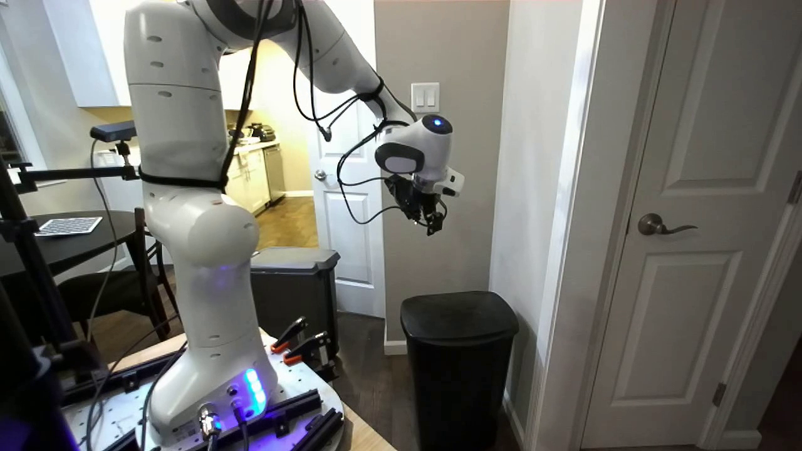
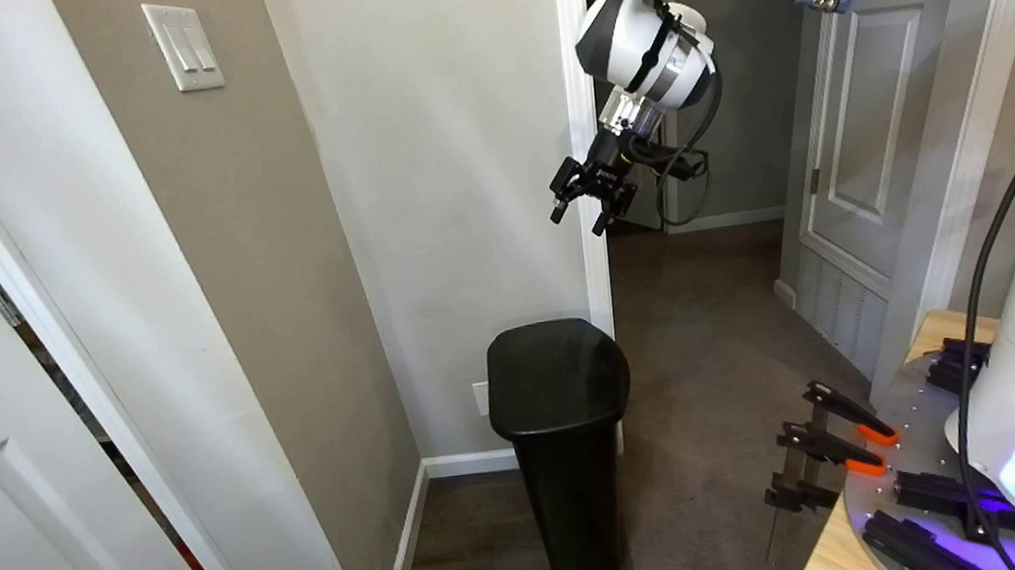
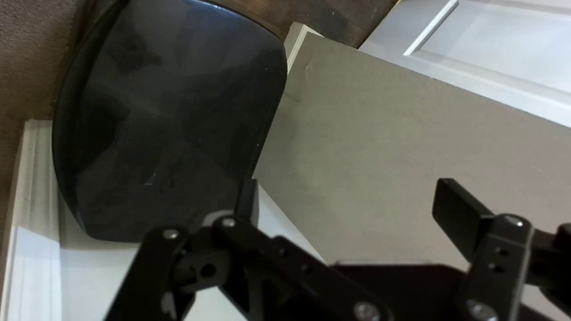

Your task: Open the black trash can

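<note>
The black trash can [image 1: 460, 382] stands upright on the floor in the wall corner, and its rounded lid lies shut on top. The trash can also shows in an exterior view [image 2: 571, 491]. In the wrist view I look down on the lid of the trash can [image 3: 174, 116] at the upper left. My gripper [image 2: 577, 222] hangs in the air above the trash can, pointing down, apart from the lid. It also shows in an exterior view [image 1: 431, 227]. In the wrist view my gripper [image 3: 350, 196] has its fingers wide apart with nothing between them.
Walls stand close behind and beside the trash can, with a white baseboard [image 2: 473, 462]. A grey-lidded bin [image 1: 294, 300] stands beside the robot's base. Clamps [image 2: 829, 440] stick out from the table edge. A white door [image 1: 702, 300] stands at the right.
</note>
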Robot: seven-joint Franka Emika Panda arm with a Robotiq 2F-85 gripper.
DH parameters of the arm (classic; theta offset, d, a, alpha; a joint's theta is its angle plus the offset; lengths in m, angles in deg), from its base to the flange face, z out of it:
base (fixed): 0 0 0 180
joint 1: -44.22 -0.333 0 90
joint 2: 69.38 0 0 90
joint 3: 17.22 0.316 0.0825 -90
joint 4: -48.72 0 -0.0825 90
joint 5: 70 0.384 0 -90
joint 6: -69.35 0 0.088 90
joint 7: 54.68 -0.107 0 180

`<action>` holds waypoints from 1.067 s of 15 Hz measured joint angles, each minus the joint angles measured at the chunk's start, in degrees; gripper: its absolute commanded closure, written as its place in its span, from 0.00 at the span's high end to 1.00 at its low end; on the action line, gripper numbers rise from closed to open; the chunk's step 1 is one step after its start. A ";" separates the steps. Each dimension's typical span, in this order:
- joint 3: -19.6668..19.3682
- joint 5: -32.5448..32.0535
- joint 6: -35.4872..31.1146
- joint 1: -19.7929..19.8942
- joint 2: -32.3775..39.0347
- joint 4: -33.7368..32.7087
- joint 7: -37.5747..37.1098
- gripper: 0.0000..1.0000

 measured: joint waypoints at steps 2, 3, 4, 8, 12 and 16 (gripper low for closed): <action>0.24 0.16 0.09 0.57 0.47 -0.26 0.01 1.00; 0.28 0.62 0.29 1.16 1.17 -0.74 0.23 1.00; 0.28 1.60 0.85 1.97 2.16 -1.52 1.15 1.00; 0.21 8.35 4.98 6.69 8.41 -6.67 8.15 1.00; 0.16 11.64 9.43 10.94 16.76 -12.53 11.15 1.00; 0.24 12.39 12.18 13.86 25.96 -19.23 11.23 1.00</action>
